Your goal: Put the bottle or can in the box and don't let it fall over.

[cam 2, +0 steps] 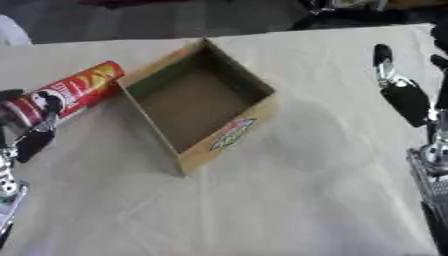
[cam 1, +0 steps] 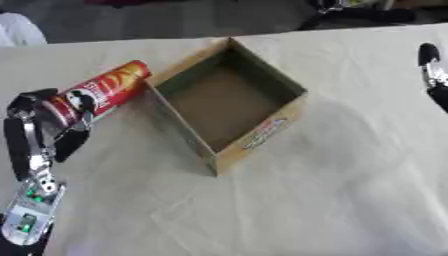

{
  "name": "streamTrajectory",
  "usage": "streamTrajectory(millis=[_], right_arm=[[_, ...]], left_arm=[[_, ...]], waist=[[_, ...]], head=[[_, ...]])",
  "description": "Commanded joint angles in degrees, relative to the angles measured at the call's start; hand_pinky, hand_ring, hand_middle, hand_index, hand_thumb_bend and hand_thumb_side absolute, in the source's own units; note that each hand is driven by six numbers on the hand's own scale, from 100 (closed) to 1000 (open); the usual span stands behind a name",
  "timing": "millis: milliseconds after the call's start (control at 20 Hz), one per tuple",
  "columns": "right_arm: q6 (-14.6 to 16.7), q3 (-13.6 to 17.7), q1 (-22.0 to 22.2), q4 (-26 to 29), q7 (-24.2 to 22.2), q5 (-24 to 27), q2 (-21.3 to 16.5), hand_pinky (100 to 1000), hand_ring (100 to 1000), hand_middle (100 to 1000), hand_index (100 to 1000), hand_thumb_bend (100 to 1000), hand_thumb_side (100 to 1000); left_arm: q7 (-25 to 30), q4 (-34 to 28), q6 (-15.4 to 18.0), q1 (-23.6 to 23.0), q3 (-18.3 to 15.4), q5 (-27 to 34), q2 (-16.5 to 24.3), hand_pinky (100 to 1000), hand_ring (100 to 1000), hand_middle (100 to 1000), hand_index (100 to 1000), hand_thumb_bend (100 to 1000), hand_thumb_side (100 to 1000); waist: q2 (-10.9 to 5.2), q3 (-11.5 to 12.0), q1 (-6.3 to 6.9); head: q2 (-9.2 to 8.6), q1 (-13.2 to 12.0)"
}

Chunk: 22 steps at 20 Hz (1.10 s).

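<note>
A red crisp can is tilted, its top end pointing toward the near-left wall of an open cardboard box. My left hand is curled round the can's lower end, at the left of the table. The can's top sits beside the box's left corner, outside it. The box interior holds nothing. My right hand stands at the right edge with fingers straight and pointing up, holding nothing.
The table is covered in a pale wrinkled cloth. Dark floor and black chair legs lie beyond the far edge. A white shape shows at the far left corner.
</note>
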<state>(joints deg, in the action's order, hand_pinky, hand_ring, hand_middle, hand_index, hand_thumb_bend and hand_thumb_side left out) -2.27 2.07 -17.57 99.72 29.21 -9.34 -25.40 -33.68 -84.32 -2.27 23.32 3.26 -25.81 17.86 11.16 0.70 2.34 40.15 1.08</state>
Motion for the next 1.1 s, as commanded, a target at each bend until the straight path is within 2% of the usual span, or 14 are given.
streamTrajectory(millis=[50,400,1100], right_arm=[[0.1,0.4,-0.5,1.0,0.1,0.2,-0.8,865,899,809,871,454,419],[0.0,0.4,-0.4,1.0,0.3,0.3,-0.8,865,898,807,870,453,419],[0.1,0.4,-0.4,1.1,0.5,0.5,-0.9,865,898,807,869,454,420]], left_arm=[[1.6,-5.2,-2.1,1.5,0.2,-0.9,1.5,370,615,539,615,373,231],[2.6,-7.1,-5.4,1.0,0.1,-1.5,1.5,372,617,541,615,375,228],[-2.5,-15.6,-2.5,1.2,0.7,-2.0,1.9,386,604,539,614,379,244]], waist=[[-1.03,-0.1,-0.01],[-0.94,-0.1,0.01],[-0.93,0.0,-0.11]], head=[[-0.18,-0.1],[-0.05,-0.2],[-0.46,-0.1]])
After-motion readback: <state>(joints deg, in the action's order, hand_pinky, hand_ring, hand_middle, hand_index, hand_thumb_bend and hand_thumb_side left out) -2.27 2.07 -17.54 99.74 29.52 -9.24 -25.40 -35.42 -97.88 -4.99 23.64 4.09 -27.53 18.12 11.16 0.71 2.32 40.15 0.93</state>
